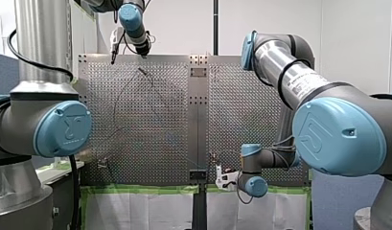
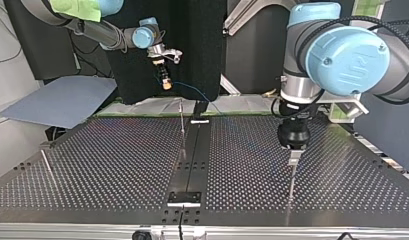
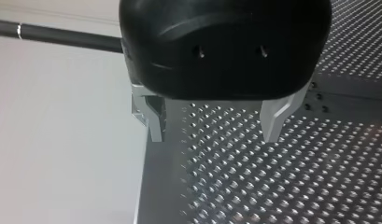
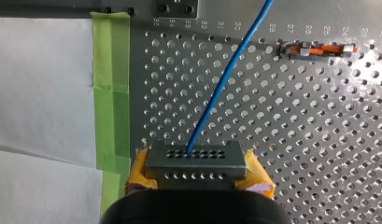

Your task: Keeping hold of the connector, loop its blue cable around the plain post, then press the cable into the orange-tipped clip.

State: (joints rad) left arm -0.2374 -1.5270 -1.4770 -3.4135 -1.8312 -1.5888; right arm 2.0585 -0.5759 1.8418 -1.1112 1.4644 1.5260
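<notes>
A silver perforated metal tabletop point(image 1: 232, 115) lies beneath both pairs of jaws. Beyond my left arm's jaws rises a plain white wall point(image 1: 275, 28) with a black vertical pole point(image 1: 215, 24). Beside my right arm's jaws, green tape point(image 4: 111, 70) edges white paper sheets point(image 4: 39, 70).

The perforated metal worktop point(image 2: 107, 170) is mostly free, with wide room on both sides of the thin upright metal post point(image 2: 181, 125) near its middle. The thin blue cable point(image 4: 216, 98) stretches ahead from the grey metal connector point(image 4: 195, 161) and bars the way across; the small orange-tipped clip point(image 4: 318, 49) stands beside it, apart. The gap between the metal fingers point(image 3: 272, 121) of my left gripper point(image 3: 214, 137) is free.
</notes>
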